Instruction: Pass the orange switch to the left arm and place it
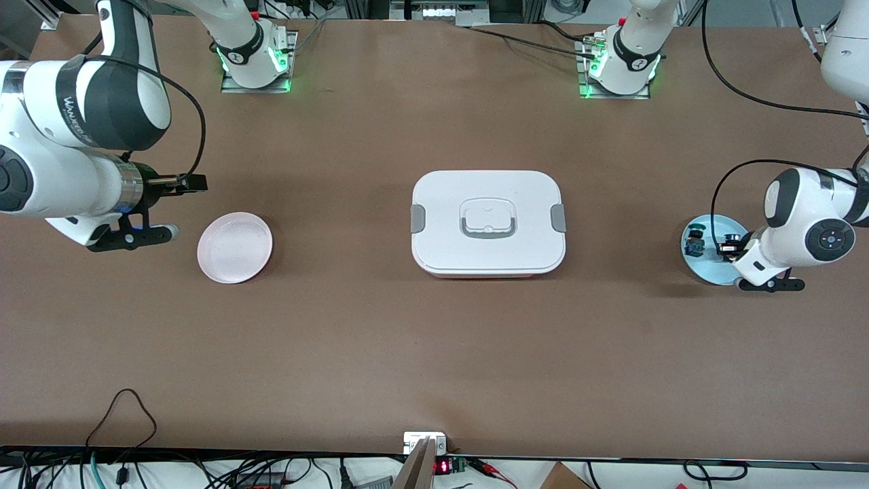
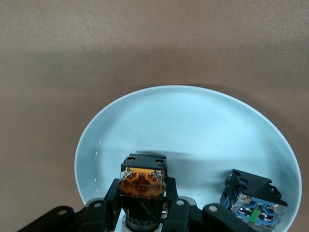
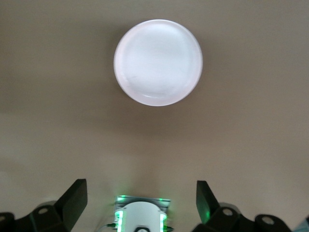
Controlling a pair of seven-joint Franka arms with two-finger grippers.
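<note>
orange switch (image 2: 141,181) gripped by left hand (image 2: 142,205), right arm (image 1: 88,102) marked "wanjee"

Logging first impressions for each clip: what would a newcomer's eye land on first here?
Probably the big white box in the middle of the table. Next, the left gripper shut on the orange switch over the blue plate, with a blue switch lying on that plate. The right gripper is moving, open, near the pink plate.
</note>
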